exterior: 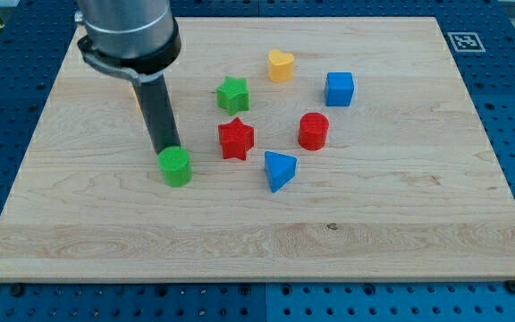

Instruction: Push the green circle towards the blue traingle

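Observation:
The green circle (175,166) is a short green cylinder on the wooden board (257,259), left of centre. The blue triangle (279,170) lies to its right, about a hand's width away, at nearly the same height in the view. My tip (164,150) stands just above and slightly left of the green circle, touching or almost touching its upper-left edge. The dark rod rises from there to the arm's grey body at the view's top left.
A red star (236,139) sits between and above the two, a red cylinder (313,131) right of it. A green star (232,94), a yellow heart (281,66) and a blue cube (339,88) lie further up. Something orange (136,95) shows partly behind the rod.

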